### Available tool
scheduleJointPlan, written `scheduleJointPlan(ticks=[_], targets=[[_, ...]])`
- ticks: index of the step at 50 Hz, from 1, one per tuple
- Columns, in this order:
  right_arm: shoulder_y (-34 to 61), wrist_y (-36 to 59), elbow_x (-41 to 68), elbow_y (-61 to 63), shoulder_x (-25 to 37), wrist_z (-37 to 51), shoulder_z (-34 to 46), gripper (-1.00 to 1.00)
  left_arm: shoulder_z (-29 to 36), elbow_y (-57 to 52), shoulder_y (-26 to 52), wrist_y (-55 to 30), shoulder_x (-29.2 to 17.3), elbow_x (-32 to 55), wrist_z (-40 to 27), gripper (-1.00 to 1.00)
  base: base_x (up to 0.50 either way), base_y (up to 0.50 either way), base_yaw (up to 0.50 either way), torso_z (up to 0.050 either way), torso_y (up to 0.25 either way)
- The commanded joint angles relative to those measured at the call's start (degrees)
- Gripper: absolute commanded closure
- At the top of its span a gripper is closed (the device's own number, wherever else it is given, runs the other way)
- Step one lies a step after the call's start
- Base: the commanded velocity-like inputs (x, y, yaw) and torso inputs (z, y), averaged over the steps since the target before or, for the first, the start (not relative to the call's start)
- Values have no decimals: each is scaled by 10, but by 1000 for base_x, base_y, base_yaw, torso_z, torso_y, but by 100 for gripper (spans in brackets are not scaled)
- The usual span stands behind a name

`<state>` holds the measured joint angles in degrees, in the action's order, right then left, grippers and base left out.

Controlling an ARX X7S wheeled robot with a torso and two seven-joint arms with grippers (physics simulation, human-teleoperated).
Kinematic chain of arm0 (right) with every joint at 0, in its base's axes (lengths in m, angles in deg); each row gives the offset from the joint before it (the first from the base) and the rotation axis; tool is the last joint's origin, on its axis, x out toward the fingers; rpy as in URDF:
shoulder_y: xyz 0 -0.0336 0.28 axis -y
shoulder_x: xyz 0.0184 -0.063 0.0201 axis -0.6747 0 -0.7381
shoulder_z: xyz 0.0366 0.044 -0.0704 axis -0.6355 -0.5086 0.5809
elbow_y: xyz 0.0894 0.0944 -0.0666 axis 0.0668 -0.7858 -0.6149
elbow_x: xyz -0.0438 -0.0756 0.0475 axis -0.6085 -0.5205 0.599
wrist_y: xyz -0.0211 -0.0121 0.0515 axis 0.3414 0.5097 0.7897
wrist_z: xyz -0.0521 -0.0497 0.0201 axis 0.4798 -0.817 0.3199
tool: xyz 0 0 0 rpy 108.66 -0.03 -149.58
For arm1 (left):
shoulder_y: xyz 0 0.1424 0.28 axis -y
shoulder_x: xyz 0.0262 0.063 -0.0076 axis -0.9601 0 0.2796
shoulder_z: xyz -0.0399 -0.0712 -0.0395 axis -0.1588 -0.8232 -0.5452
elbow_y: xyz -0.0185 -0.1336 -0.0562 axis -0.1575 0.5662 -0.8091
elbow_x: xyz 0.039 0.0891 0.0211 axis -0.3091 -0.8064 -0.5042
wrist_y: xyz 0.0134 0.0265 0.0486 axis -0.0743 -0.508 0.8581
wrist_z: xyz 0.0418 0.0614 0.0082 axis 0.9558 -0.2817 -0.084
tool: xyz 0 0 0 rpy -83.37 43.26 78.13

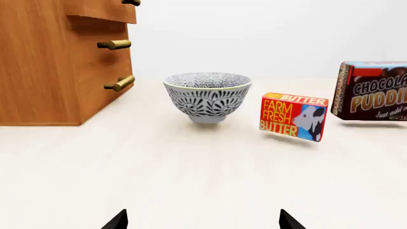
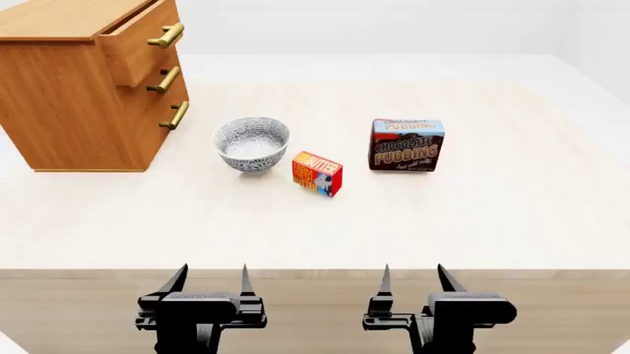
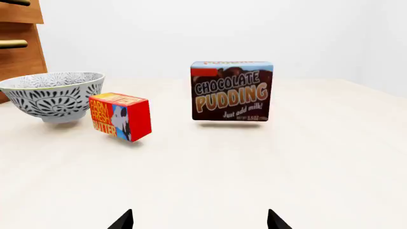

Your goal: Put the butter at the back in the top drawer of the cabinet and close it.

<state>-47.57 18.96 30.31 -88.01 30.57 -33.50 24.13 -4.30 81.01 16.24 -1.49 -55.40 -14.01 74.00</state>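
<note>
Red and orange, the small butter box [image 2: 317, 173] with white letters stands on the pale wooden table [image 2: 473, 221], near the middle. It stands on its edge and is turned a little, so one corner points to the robot. Nothing holds it.

Just beside it, on the robot's left, sits the round white bowl with a dark leaf pattern [image 2: 251, 144]. The two are close but do not touch. On the other side, a bit farther back, stands the bigger brown and blue chocolate pudding box [image 2: 406, 144], apart from the butter.

Past the bowl, at the far left of the table, stands the big light-brown wooden cabinet [image 2: 74, 103]. It has three drawers, each with a brass bar handle. The top drawer [image 2: 138, 40] sticks out a little more than the two below it. From here you cannot see inside it.

Both arms wait at the near edge of the table, well apart from all the things. The black left claw [image 2: 214, 279] has its two tips spread wide, with nothing between them. The black right claw [image 2: 412, 277] is spread the same way and holds nothing. In each wrist view only the two dark tips show at the edge, with bare table between them
</note>
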Motion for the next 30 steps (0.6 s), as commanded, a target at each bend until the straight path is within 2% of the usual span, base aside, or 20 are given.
scheduleJointPlan(ticks=[1,18,30], targets=[[0,0,9,0,9,11,12,-100,10,0,0,0,-9,9,-10,-100,0,0,0,0,0],[-1,-7,31,-1,33,37,41,-100,39,4,3,0,-33,34,-37,-100,0,0,0,0,0],[-1,-6,37,-1,43,50,53,-100,50,7,5,5,-43,45,-44,-100,0,469,0,0,0]])
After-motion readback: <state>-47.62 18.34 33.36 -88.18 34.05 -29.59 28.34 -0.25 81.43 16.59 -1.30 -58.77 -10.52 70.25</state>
